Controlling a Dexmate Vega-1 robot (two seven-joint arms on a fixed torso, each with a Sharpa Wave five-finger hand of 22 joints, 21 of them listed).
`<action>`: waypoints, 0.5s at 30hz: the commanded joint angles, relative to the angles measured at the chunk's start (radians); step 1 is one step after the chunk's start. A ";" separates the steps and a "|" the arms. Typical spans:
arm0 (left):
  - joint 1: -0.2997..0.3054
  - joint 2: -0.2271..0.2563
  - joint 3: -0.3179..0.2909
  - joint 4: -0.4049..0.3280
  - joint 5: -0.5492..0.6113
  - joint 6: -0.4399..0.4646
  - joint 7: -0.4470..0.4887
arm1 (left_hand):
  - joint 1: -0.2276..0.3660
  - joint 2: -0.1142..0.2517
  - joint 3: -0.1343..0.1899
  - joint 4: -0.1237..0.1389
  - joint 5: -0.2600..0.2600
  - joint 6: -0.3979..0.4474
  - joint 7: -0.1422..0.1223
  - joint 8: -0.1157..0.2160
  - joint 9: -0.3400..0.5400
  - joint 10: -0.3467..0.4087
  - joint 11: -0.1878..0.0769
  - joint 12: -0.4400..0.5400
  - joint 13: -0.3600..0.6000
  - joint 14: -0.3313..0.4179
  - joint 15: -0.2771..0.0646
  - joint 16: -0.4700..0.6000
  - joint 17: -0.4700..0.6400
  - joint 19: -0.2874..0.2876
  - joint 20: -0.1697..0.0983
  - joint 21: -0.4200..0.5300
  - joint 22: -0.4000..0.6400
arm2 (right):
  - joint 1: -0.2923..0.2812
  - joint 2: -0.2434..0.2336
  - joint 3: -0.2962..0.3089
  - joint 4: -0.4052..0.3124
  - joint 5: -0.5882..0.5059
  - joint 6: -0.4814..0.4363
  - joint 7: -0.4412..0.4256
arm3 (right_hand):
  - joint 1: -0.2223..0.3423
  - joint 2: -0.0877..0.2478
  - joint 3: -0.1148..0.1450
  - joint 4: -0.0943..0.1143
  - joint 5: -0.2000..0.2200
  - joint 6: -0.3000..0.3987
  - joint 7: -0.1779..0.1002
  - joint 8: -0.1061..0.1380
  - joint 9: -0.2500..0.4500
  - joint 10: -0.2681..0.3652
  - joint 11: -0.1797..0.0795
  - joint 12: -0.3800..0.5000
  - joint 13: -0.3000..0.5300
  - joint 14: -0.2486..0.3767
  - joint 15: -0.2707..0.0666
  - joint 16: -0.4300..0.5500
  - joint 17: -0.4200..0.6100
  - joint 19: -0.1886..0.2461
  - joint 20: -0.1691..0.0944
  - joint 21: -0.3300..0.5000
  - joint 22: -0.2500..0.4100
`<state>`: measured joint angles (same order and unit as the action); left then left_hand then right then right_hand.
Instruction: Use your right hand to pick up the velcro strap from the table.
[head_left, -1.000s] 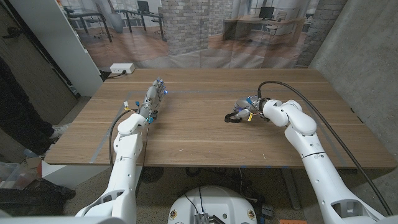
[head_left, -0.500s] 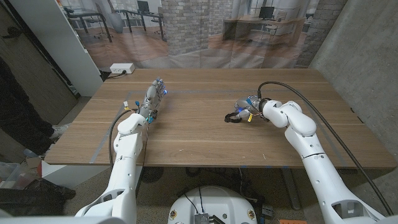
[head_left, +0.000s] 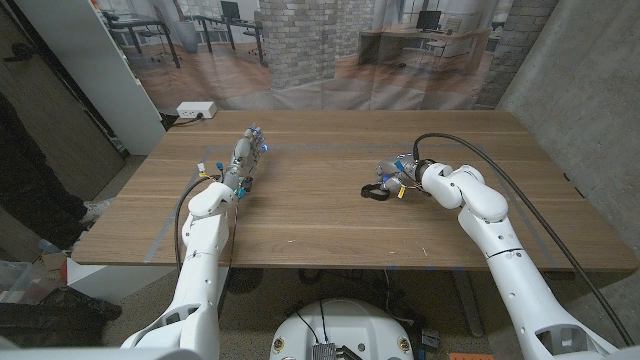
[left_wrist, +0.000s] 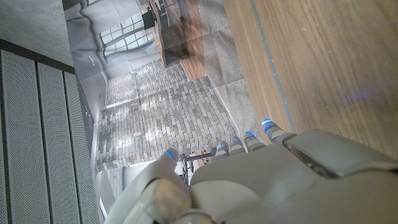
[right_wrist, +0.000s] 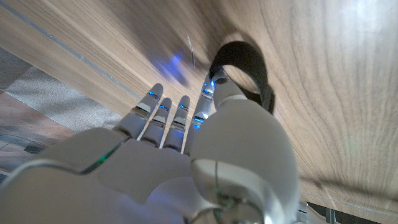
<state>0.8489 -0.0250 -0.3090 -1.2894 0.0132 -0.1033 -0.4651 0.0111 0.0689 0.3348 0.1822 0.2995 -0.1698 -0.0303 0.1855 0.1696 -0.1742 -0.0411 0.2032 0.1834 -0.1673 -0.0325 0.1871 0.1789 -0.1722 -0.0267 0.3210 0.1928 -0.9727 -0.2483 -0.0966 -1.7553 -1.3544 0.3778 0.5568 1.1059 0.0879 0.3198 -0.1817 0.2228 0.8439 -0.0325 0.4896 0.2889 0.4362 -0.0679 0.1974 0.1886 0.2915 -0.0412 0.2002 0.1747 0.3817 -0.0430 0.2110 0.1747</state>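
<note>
The right hand (right_wrist: 186, 162) hides part of the velcro strap (right_wrist: 249, 65); whether they touch is unclear.

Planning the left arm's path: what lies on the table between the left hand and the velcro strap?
Only bare wood: the head view shows nothing between the left hand and the velcro strap.

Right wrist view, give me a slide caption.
Right hand reaching over the wooden table, fingers at the black velcro strap loop.

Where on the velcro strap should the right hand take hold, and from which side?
Probably the raised arc of the strap: it stands in a loop on the table, leaving a gap beneath. The right hand sits beside it, so pinching across the band from that side looks easiest.
</note>
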 joint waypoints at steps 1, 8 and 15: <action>0.009 -0.001 -0.003 -0.012 -0.005 0.003 0.000 | 0.003 0.084 -0.003 -0.003 0.006 -0.035 -0.004 -0.003 0.006 -0.047 0.000 -0.001 0.002 -0.161 -0.012 -0.002 0.003 -0.030 -0.003 -0.005 0.004 | -0.016 -0.007 -0.007 -0.013 -0.027 -0.002 -0.047 | 0.064 0.019 0.011 0.003 -0.006 0.037 -0.004 0.029 0.014 0.031 -0.009 0.009 0.005 0.020 -0.095 0.006 0.006 0.018 -0.091 0.010 0.004; 0.013 0.001 -0.003 -0.016 -0.006 0.002 -0.002 | 0.003 0.084 -0.004 -0.002 0.006 -0.035 -0.004 -0.003 0.006 -0.047 -0.001 -0.001 0.002 -0.161 -0.012 -0.002 0.003 -0.029 -0.004 -0.006 0.004 | -0.022 -0.003 -0.001 -0.017 -0.017 0.000 -0.055 | 0.076 0.024 0.003 0.014 -0.015 0.039 -0.005 0.041 0.026 0.046 -0.007 0.010 0.005 0.031 -0.110 0.009 0.007 0.026 -0.092 0.012 0.004; 0.015 0.003 -0.001 -0.021 -0.006 0.002 -0.004 | 0.003 0.085 -0.005 -0.003 0.006 -0.037 -0.004 -0.003 0.006 -0.047 -0.001 -0.001 0.002 -0.162 -0.013 -0.002 0.003 -0.030 -0.004 -0.007 0.004 | -0.027 0.000 0.008 -0.024 -0.004 0.006 -0.071 | 0.079 0.027 -0.009 0.022 -0.022 0.042 0.002 0.054 0.040 0.065 0.002 0.012 0.005 0.042 -0.107 0.010 0.007 0.037 -0.089 0.015 0.005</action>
<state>0.8593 -0.0248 -0.3111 -1.3030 0.0086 -0.1033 -0.4657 0.0111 0.0689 0.3349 0.1821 0.2995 -0.1698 -0.0303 0.1855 0.1696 -0.1742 -0.0411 0.2032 0.1834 -0.1673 -0.0325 0.1871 0.1789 -0.1722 -0.0267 0.3153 0.1928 -0.9910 -0.2515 -0.0991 -1.7698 -1.3715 0.3776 0.5103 1.1762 0.1144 0.3114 -0.1649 0.2032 0.8756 -0.0358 0.5334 0.3175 0.4895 -0.0644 0.2051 0.1884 0.3221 -0.0430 0.2002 0.1794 0.4036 -0.0433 0.2208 0.1746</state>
